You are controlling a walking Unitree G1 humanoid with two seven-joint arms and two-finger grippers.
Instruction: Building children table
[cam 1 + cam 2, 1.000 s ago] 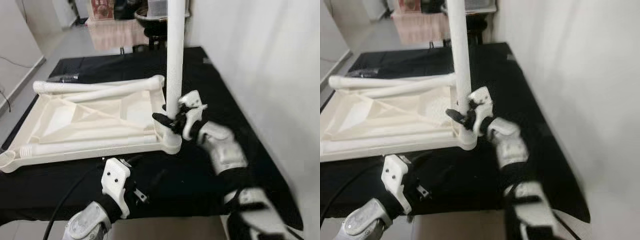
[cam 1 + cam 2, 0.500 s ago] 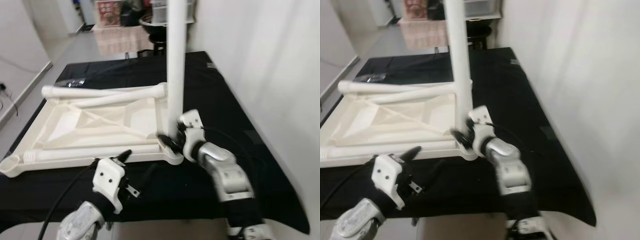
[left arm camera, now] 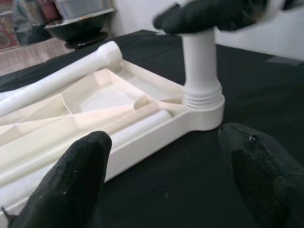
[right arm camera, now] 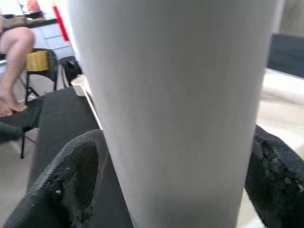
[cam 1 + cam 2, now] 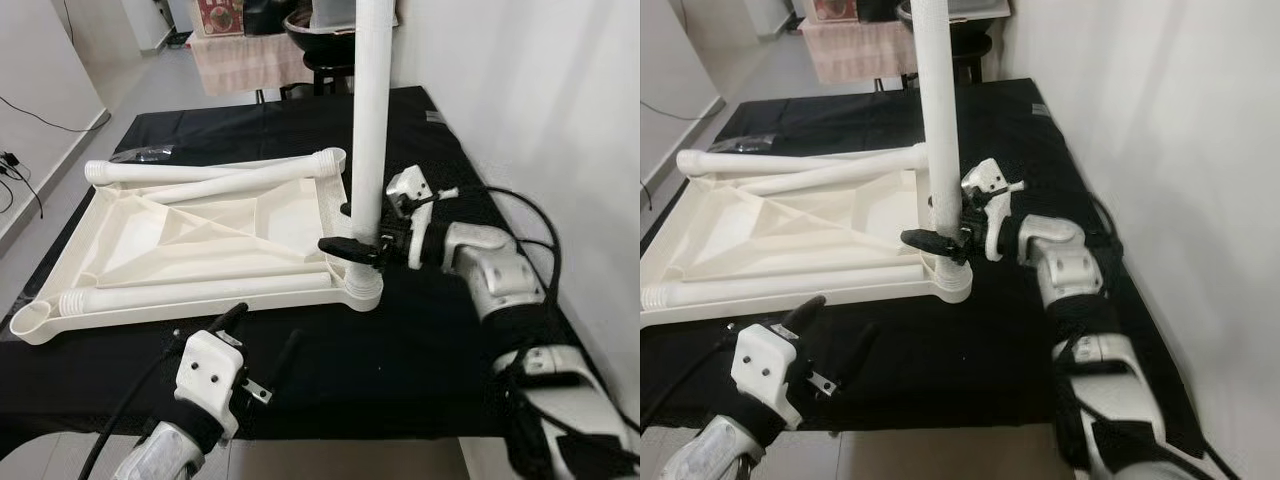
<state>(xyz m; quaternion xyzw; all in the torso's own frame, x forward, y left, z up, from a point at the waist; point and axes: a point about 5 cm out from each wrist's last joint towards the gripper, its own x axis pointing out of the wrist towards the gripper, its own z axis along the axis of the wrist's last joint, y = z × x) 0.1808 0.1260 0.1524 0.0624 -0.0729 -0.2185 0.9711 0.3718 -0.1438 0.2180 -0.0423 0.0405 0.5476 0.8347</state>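
A cream plastic table top [image 5: 190,240] lies upside down on the black-covered surface [image 5: 400,350]. One white leg [image 5: 368,130] stands upright in its near right corner socket [image 5: 362,283]. My right gripper [image 5: 348,228] is shut on this leg just above the socket, one finger [image 4: 71,175] on each side of it. Loose white legs lie on the top: two by the far edge [image 5: 215,168] and one along the near edge [image 5: 190,293]. My left gripper [image 5: 258,335] hovers open over the cloth in front of the top, fingers [image 3: 76,185] spread and holding nothing.
A white wall [image 5: 560,100] runs close along the right side. Beyond the far end stand a dark bowl [image 5: 320,25] and a low table. An empty socket [image 5: 25,322] sits at the top's near left corner. A seated person's legs [image 4: 14,52] appear in the right wrist view.
The camera has shifted. My right forearm has swung out to the right while the gripper kept its hold low on the upright leg. My left gripper stays low near the front edge.
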